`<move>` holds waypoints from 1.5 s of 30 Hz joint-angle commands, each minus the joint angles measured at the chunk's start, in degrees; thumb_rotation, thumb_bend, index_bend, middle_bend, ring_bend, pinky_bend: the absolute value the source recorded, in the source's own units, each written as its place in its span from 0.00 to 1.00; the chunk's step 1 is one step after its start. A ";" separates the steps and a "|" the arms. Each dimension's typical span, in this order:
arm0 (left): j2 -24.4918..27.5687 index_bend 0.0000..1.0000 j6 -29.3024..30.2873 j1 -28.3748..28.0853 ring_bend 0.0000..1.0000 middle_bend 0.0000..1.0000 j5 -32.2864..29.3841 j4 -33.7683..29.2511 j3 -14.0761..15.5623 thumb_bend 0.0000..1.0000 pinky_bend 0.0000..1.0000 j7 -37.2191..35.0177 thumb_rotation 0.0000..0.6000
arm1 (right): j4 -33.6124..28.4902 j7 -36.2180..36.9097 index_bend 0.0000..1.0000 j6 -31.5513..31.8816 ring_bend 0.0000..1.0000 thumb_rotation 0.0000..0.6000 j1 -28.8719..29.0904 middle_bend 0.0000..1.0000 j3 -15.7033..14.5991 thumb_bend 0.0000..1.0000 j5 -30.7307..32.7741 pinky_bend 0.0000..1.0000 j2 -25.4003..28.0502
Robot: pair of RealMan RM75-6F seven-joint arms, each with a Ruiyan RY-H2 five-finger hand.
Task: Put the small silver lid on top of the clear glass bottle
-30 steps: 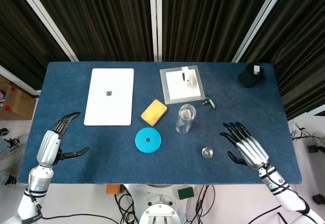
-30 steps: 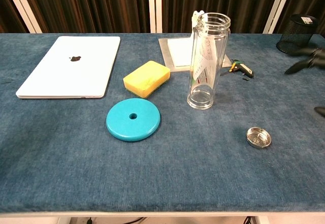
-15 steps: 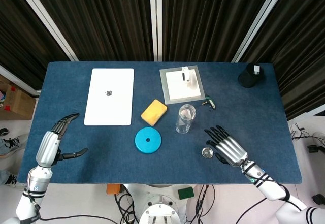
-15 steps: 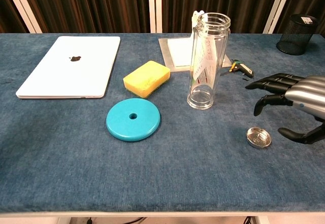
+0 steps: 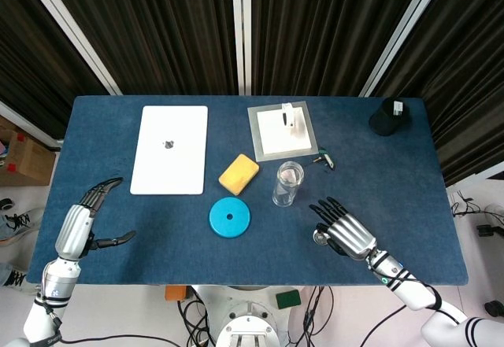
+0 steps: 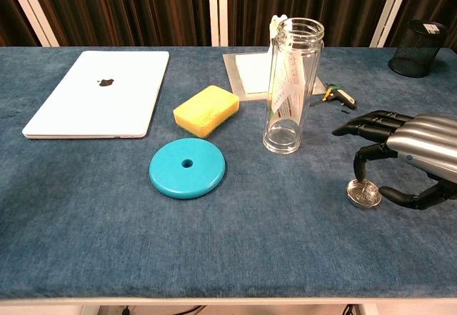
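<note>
Right hand (image 6: 410,154): fingers apart, empty, poised over the lid
Small silver lid (image 6: 363,193): near right of the clear glass bottle (image 6: 289,86), likely light, slick; pinch its rim
Left hand (image 5: 79,225): open, idle

Left hand (image 5: 79,225): my palm back is a brushed silver shell; my fingers are black and segmented.
Right hand (image 6: 410,154): the same silver shell, glossy, with black jointed fingers (image 6: 364,123).
Wrists: white cuffs, with a small green spot on each.
Forearms: my white casing with black bands.
</note>
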 commanded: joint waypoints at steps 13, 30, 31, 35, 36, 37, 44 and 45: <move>-0.17 0.15 -0.33 -0.04 0.16 0.16 -0.03 0.62 -0.06 0.05 0.18 -0.63 1.00 | 0.24 -0.53 0.49 -0.32 0.00 1.00 0.28 0.04 -0.35 0.43 0.96 0.00 -0.62; -0.23 0.15 -0.41 0.08 0.16 0.16 -0.13 0.92 -0.08 0.05 0.18 -1.05 1.00 | 0.15 -0.81 0.54 -0.32 0.00 1.00 0.78 0.04 -0.33 0.43 1.60 0.00 -1.10; -0.22 0.15 -0.42 0.10 0.16 0.16 -0.13 0.96 -0.06 0.05 0.18 -1.12 1.00 | 0.12 -0.88 0.54 -0.39 0.00 1.00 0.82 0.04 -0.36 0.43 1.64 0.00 -1.10; -0.27 0.15 -0.35 0.19 0.16 0.16 -0.15 1.12 -0.02 0.05 0.19 -1.28 1.00 | -0.04 -1.20 0.54 -0.76 0.00 1.00 0.95 0.04 -0.51 0.43 1.82 0.00 -1.07; -0.28 0.15 -0.35 0.21 0.16 0.16 -0.18 1.16 -0.04 0.05 0.18 -1.34 1.00 | -0.07 -1.33 0.54 -0.84 0.00 1.00 0.96 0.04 -0.52 0.43 1.90 0.00 -1.08; -0.29 0.15 -0.35 0.22 0.16 0.16 -0.20 1.20 -0.04 0.05 0.18 -1.37 1.00 | -0.09 -1.45 0.54 -0.93 0.00 1.00 0.97 0.04 -0.53 0.43 1.99 0.00 -1.09; -0.41 0.15 -0.46 0.20 0.16 0.16 -0.26 1.47 -0.09 0.05 0.18 -1.62 1.00 | -0.08 -1.73 0.55 -1.02 0.00 1.00 1.11 0.04 -0.50 0.43 2.21 0.00 -1.36; -0.45 0.15 -0.47 0.20 0.16 0.16 -0.29 1.52 -0.11 0.05 0.18 -1.67 1.00 | 0.01 -1.69 0.55 -0.96 0.00 1.00 1.11 0.04 -0.52 0.43 2.18 0.00 -1.44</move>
